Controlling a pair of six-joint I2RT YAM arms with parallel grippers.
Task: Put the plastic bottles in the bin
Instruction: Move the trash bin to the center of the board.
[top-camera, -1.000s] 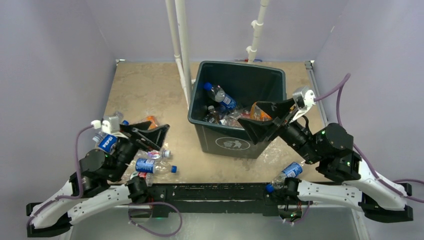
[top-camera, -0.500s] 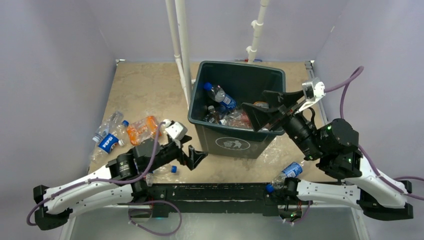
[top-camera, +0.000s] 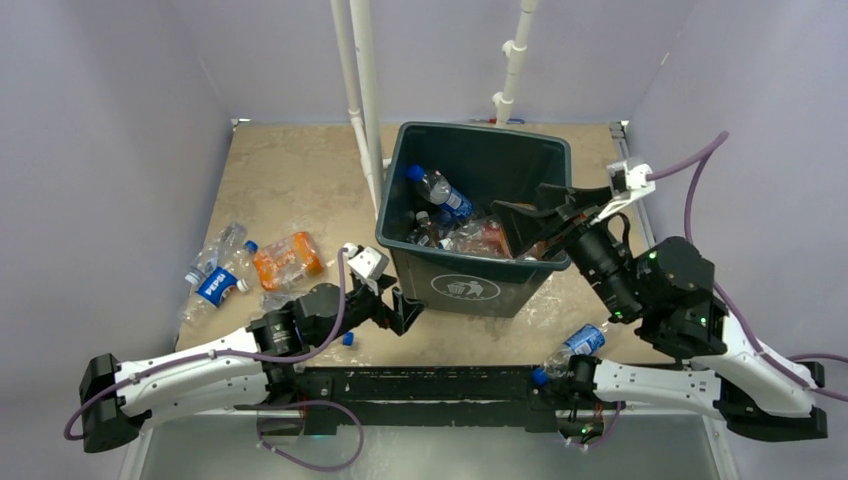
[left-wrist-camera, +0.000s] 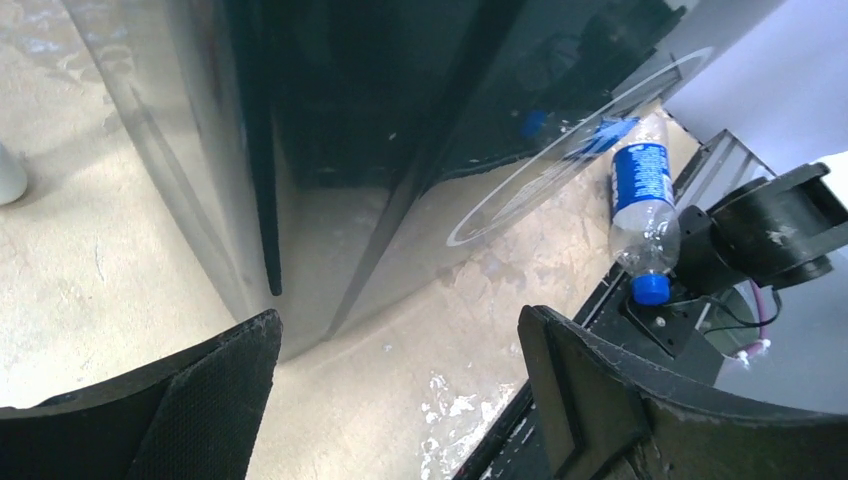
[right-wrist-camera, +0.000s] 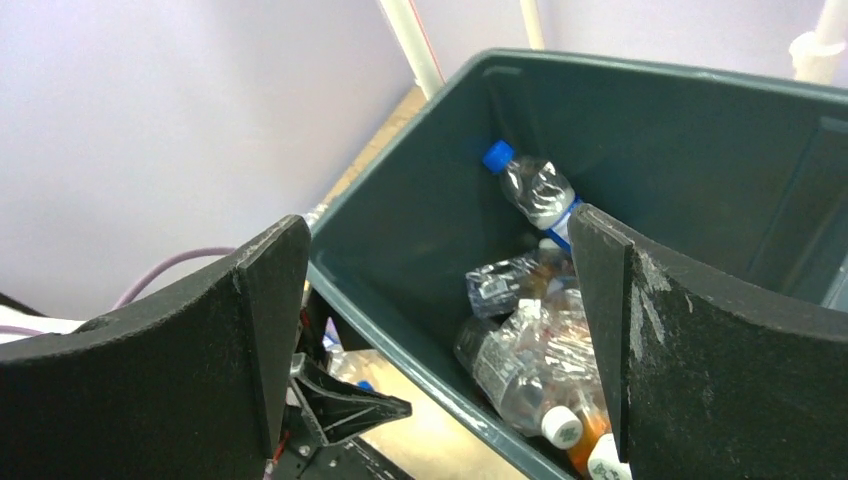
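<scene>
At the bin's near left corner, the left gripper has swung in from the bottle pile it hung over a second ago, and it has edged a little nearer the bin over the last half second. Its jaws stand wide apart and hold nothing. In the left wrist view the tub's dark corner fills the gap ahead of the two black fingers, close to them but not clearly touching.

Across the tub, the right gripper has barely moved and is still over the bin's right half. Its jaws are also spread wide and empty, above the open bin.

Below them, inside the bin, lie several crushed bottles, among them a blue-capped bottle leaning on the far left wall.

Out on the table, left of the bin, a Pepsi bottle and an orange-labelled bottle lie just beside each other where they were before, well apart from the left gripper. One blue-labelled bottle lies at the near edge, against the right arm's base, its blue cap toward the rail.
</scene>
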